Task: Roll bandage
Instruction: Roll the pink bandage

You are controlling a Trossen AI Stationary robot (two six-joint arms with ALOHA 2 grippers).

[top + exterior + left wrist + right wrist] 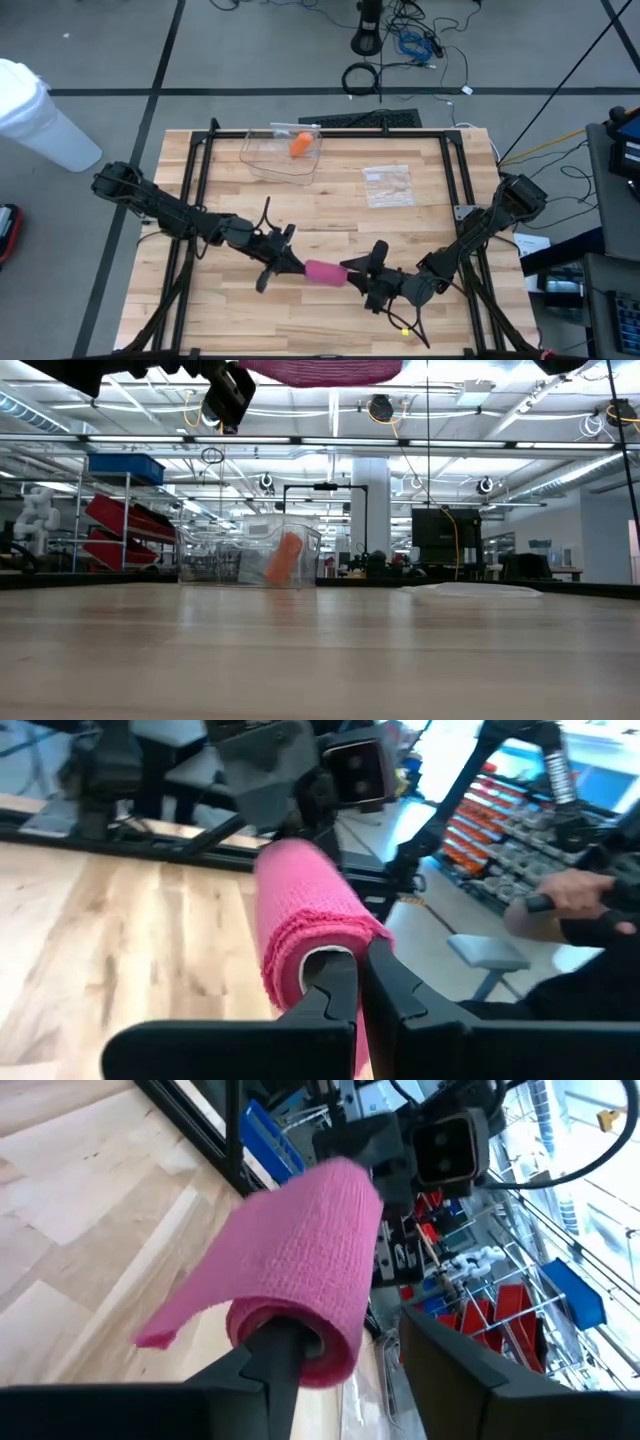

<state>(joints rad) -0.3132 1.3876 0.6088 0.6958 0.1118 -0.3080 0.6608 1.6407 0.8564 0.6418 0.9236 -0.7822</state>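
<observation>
Holding the pink bandage roll (325, 272) aloft between both arms, the left gripper (355, 982) pinches its edge fully closed; the right gripper (345, 1345), part-open, has one finger inside the core. Its loose tail could unwind.

Bandage roll (324, 272) held above the table (330, 215), near its middle, between the two claws. Left claw (292, 265) at roll's left end, right claw (352, 269) at its right end. Bin (281, 152) at table's back, small roll (299, 145) inside. Bag (387, 184) right of bin, flat on table.
</observation>
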